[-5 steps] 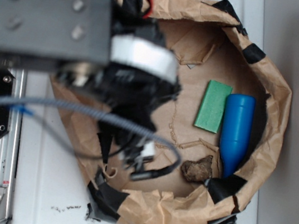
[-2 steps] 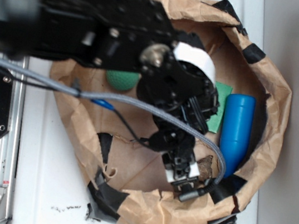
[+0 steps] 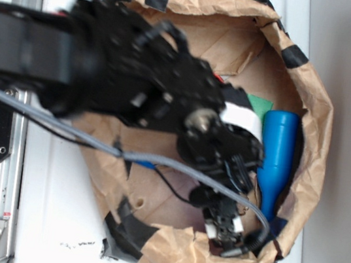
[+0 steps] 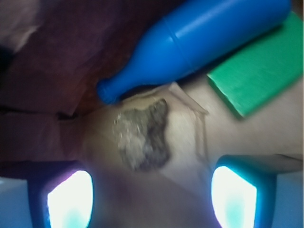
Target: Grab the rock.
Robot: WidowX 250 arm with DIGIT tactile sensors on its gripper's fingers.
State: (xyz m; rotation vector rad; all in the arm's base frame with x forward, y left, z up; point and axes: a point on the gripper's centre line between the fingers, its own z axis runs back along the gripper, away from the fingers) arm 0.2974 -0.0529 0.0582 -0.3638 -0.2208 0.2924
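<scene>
The rock (image 4: 142, 135) is a small lumpy dark-brown stone on the brown paper floor of the bag. In the wrist view it lies just ahead of my gripper (image 4: 152, 202), centred between the two glowing fingertips (image 4: 71, 199). The jaws stand wide apart and hold nothing. In the exterior view my gripper (image 3: 229, 235) hangs low at the bag's front right and hides the rock.
A blue plastic bottle (image 4: 199, 38) lies just beyond the rock, its neck near it; it also shows in the exterior view (image 3: 278, 153). A green rectangular block (image 4: 256, 76) lies beside the bottle. The bag's crumpled taped paper wall (image 3: 201, 3) rings everything.
My arm has swung right and toward the bag's front, and the gripper has come down over the rock. The green ball seen earlier is now hidden under the arm.
</scene>
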